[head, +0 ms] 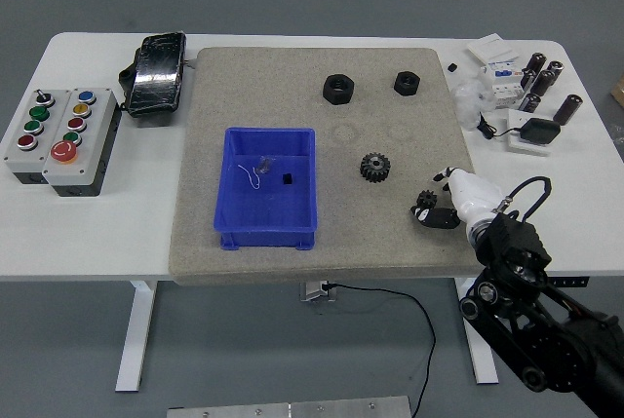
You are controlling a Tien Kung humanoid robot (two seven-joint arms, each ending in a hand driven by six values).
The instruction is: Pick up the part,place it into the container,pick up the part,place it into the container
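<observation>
Small dark gear part (426, 210) sits at the beige mat's (390, 243) near right edge, right hand (450, 202) open around it with dark fingers; second gear (374, 167) lies mid-mat, right of the blue container (226, 206). Two black nuts (340, 89) sit far on the mat. White table (107, 233), grey floor; no readable writing.

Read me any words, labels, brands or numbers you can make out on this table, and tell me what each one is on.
None can be read.
Button boxes: no legible labels by the coloured buttons.
White electrical parts at the far right: any markings too small and blurred.
Blue container, black nuts and gear: no visible text.
</observation>
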